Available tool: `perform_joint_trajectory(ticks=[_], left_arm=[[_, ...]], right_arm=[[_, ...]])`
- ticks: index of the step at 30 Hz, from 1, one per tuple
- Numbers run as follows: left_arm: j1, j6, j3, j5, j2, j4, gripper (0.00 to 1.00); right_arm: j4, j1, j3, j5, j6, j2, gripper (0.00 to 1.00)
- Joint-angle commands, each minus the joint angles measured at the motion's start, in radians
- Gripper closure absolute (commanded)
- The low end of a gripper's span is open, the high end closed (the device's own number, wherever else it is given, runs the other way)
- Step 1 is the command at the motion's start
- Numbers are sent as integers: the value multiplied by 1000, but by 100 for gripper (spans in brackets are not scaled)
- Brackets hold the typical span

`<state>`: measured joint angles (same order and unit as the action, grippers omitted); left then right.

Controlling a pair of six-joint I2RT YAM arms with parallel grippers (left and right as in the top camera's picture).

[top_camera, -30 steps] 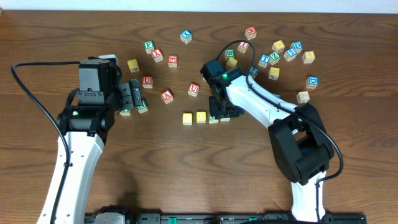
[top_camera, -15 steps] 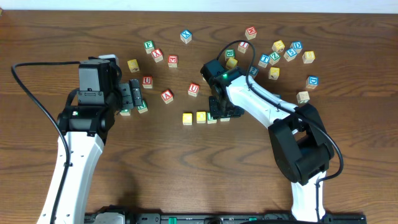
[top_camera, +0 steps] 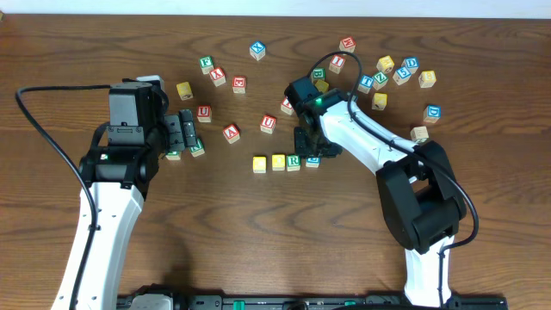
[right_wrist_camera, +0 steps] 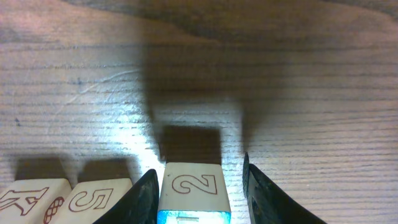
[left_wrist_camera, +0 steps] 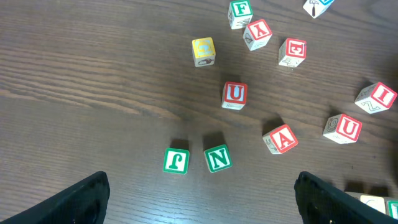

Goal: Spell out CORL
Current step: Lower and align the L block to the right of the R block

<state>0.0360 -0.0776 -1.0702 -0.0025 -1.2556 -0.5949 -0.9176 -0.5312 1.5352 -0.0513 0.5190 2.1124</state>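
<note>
Four cubes stand in a row in the middle of the bench [top_camera: 215,250]. The row runs from left to right. First comes the left yellow cube [top_camera: 259,164]. Just beside it is the second yellow cube [top_camera: 278,161]. I cannot read the letters on these two. Next is the R cube [top_camera: 294,161], green on top with a white R. Last, at the right end, is the blue cube [top_camera: 312,160]. The arm hides part of its top, so I cannot read its letter.

The right hand [right_wrist_camera: 198,186] is low over the blue cube. It has one finger on each side of it. The cube sits on the wood, and its side shows a 2. A thin gap shows by one finger [right_wrist_camera: 264,199], so the fingers are apart and not clamped on the cube.

The left hand [top_camera: 184,129] is on the left side of the bench, well apart from the row. Its fingers are spread wide and hold nothing. Under it sit a green J cube [left_wrist_camera: 176,160] and a green N cube [left_wrist_camera: 217,157]. More cubes lie about on the far side.
</note>
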Motion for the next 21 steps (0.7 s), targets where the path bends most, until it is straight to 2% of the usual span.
perform_joint_trajectory(ticks=[1, 15, 21], left_arm=[[-3, 3, 0, -8, -5, 0, 7], [-3, 3, 0, -8, -5, 0, 7], [-3, 3, 0, -8, -5, 0, 7]], right_arm=[[10, 8, 8, -1, 1, 8, 60], [74, 9, 55, -54, 0, 8, 63], [90, 9, 55, -116, 7, 8, 86]])
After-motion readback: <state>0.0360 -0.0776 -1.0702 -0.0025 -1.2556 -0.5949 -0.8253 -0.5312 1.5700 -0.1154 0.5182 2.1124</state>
